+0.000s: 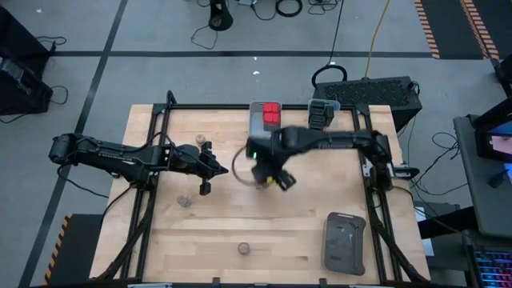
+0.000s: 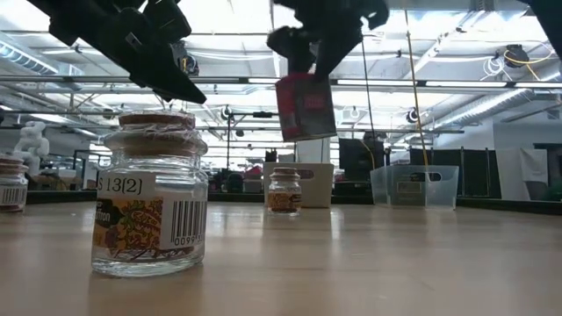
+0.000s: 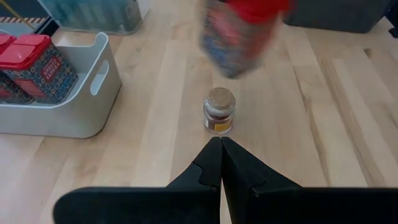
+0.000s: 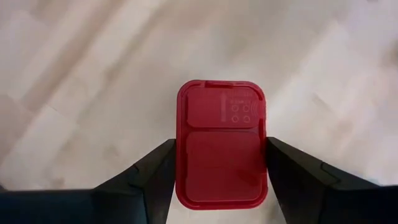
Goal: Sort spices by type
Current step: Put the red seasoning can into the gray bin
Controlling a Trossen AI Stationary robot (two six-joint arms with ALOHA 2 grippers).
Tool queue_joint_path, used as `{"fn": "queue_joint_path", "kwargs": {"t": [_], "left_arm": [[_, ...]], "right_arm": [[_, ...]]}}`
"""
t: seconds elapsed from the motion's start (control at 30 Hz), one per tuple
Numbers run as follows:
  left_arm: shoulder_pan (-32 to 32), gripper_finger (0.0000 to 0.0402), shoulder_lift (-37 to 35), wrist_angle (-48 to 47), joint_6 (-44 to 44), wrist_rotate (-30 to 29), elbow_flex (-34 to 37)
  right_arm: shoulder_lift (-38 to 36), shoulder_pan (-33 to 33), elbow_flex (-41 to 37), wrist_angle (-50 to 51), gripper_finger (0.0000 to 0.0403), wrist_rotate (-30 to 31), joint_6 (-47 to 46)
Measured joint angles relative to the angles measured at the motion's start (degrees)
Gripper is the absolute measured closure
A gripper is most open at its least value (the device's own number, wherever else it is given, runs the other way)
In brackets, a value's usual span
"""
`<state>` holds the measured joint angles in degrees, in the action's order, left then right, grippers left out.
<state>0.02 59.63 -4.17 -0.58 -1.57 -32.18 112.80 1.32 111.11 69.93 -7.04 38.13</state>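
Observation:
My right gripper [image 1: 270, 178] hangs over the table's middle, shut on a red-capped spice tin [image 2: 305, 105] that is high above the wood. A tan-topped jar [image 3: 219, 111] stands on the table below it. More such jars stand at the near left [image 2: 154, 206], at the far left [image 1: 200, 138] and near the front edge [image 1: 243, 249]. A grey bin [image 3: 68, 118] at the far edge holds red-capped tins [image 3: 37, 59]. A clear bin [image 1: 322, 112] beside it holds dark containers. My left gripper [image 3: 221, 148] waits shut at the left, holding nothing. My right gripper pinches the tin at its red cap [image 4: 222, 143], one finger [image 4: 163, 171] on each long side of the cap. The fingers come from above, pointing steeply down. The tin hangs below them, cap up and slightly tilted, clear of the table.
A flat dark grey tray [image 1: 344, 242] lies at the near right. A black frame [image 1: 152, 192] runs along the table's sides. Bare wood lies between the jars and the tray.

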Motion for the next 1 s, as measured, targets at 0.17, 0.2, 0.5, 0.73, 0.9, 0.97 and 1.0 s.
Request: {"fn": "queue_joint_path", "kwargs": {"t": [0.17,0.2,0.5,0.73,0.9,0.97,1.0], "left_arm": [[0.0,0.0392,0.0,-0.2,0.0,-0.1,0.0],[0.0,0.0392,0.0,-0.3,0.0,-0.1,0.0],[0.0,0.0392,0.0,-1.1,0.0,-0.2,0.0],[0.0,0.0392,0.0,-1.0,1.4,-0.5,0.0],[0.0,0.0392,0.0,-1.0,1.3,-0.5,0.0],[0.0,0.0392,0.0,-1.0,1.3,-0.5,0.0],[0.0,0.0392,0.0,-1.0,1.3,-0.5,0.0]], "right_arm": [[-1.9,7.8,0.0,0.0,0.0187,-0.1,0.7],[-2.1,9.4,0.0,0.0,0.0187,-0.2,0.7],[-2.5,20.9,0.0,-1.6,0.0187,-0.3,-2.9],[-2.1,24.2,0.0,-7.5,0.0187,-0.4,-6.7],[-2.1,25.1,-1.2,-8.3,0.0187,-0.8,-7.1],[-2.1,25.9,-2.6,-8.8,0.0187,-0.8,-7.1],[-2.1,26.3,-3.6,-9.0,0.0187,-0.8,-7.4]]}}
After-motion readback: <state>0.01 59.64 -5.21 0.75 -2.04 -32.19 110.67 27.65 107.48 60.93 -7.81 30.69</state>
